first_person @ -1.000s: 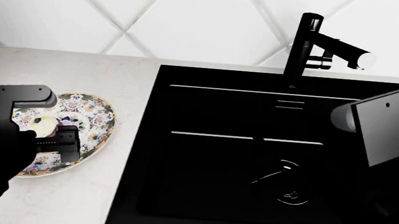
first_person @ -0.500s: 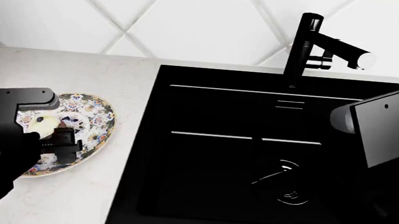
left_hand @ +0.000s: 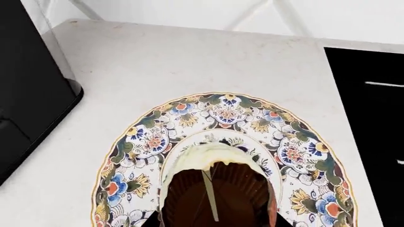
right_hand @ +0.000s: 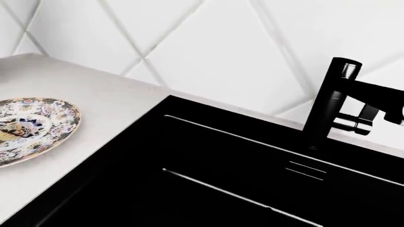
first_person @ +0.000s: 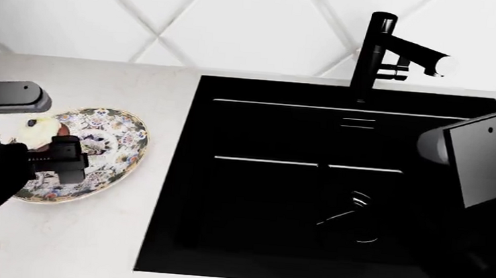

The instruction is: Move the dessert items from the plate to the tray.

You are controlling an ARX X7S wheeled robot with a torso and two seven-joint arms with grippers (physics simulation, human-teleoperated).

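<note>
Left gripper (first_person: 47, 153): over the plate, closed around the cupcake (left_hand: 211, 189), whose brown base and white frosting fill the space between its jaws in the left wrist view.
Right gripper: raised over the sink, holding nothing.
Plate (first_person: 119, 152): floral, on the counter (first_person: 89, 246) beside the sink (first_person: 333, 185).
Tray (left_hand: 28, 94): not in view.
Donut: not visible.
Step in hand, by judgement: cupcake pick-up. Next calls for a lift clear of the plate's rim, then carrying across to the tray.
</note>
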